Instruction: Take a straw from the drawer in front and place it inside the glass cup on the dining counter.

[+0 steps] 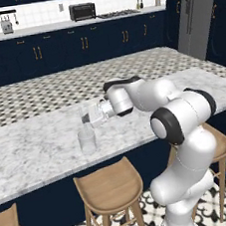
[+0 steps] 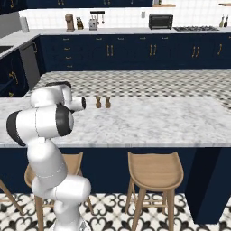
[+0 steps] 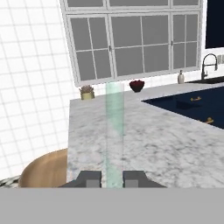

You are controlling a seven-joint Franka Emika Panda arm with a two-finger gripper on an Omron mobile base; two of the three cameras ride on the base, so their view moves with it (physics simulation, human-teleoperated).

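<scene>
The straw (image 3: 114, 131) is a pale green, see-through tube, standing upright between the finger tips of the gripper (image 3: 113, 178), which are closed on its lower end. In the left base view it shows only faintly, above the glass cup (image 1: 87, 140). The glass cup is a short clear tumbler (slightly frosted), upright on the dining counter (image 1: 34, 149) near its front edge, just below the gripper (image 1: 85, 117). The dining counter is a long white-grey veined marble slab on a navy base.
</scene>
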